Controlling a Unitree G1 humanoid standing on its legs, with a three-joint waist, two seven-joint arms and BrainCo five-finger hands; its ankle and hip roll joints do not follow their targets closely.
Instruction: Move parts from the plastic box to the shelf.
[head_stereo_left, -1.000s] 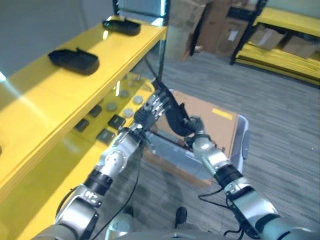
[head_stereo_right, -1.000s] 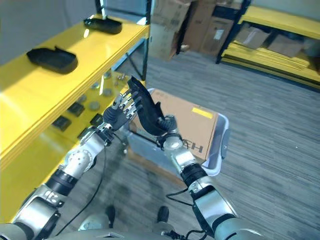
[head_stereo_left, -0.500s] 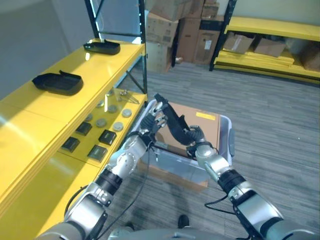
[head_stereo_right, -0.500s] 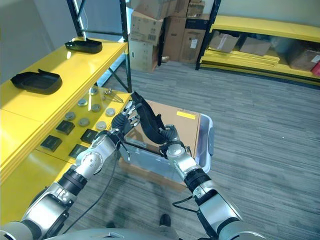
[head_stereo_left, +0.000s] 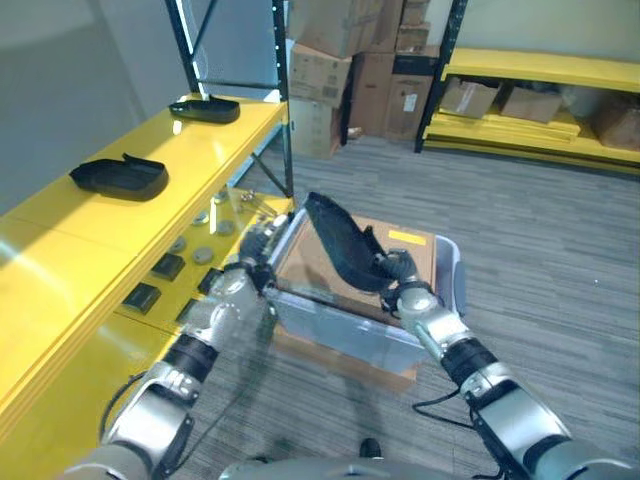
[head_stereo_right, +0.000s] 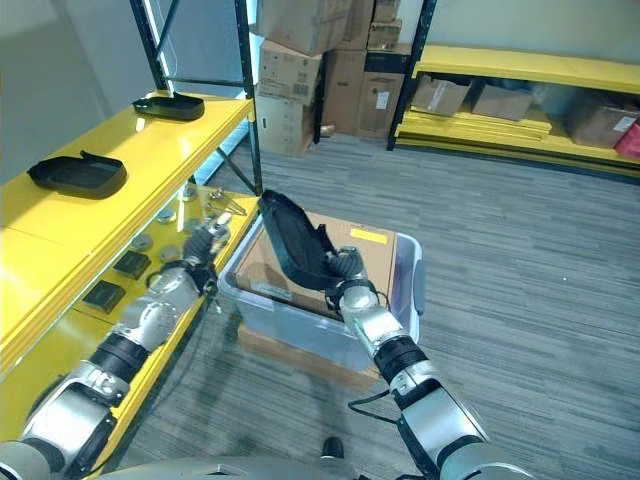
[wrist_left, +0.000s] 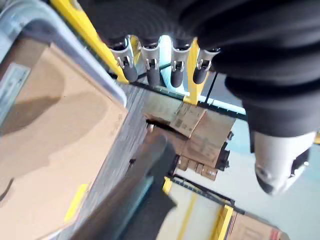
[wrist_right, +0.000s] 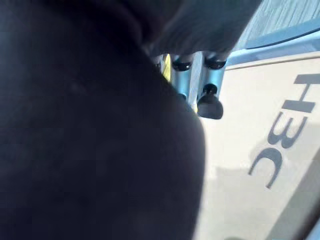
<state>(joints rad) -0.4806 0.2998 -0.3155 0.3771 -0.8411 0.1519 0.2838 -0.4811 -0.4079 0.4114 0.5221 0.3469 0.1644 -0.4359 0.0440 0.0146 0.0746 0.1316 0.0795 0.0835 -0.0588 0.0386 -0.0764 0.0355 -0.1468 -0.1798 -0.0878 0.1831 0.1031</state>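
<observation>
My right hand (head_stereo_left: 402, 281) is shut on a curved black plastic part (head_stereo_left: 342, 243), which it holds tilted above the clear plastic box (head_stereo_left: 452, 289). In the right wrist view the black part (wrist_right: 90, 130) sits right against the camera, with the curled fingers (wrist_right: 209, 101) beside it. A brown cardboard carton sits inside the box. My left hand (head_stereo_left: 252, 252) hangs open and holds nothing at the box's left rim, near the yellow shelf (head_stereo_left: 120, 220); its straight fingers (wrist_left: 150, 71) show in the left wrist view. Two more black parts (head_stereo_left: 120, 176) (head_stereo_left: 205, 108) lie on the shelf's top board.
The lower shelf board (head_stereo_left: 175, 300) carries small black square pieces (head_stereo_left: 167, 265) and round discs (head_stereo_left: 203, 255). The box stands on a carton on the grey carpet. Cardboard cartons (head_stereo_left: 340, 50) and another yellow rack (head_stereo_left: 540, 75) stand at the back. A black shelf post (head_stereo_left: 283, 120) rises beside the box.
My left hand has come off the black part and drawn back left to the box rim. The right hand keeps the part. The camera has shifted.
</observation>
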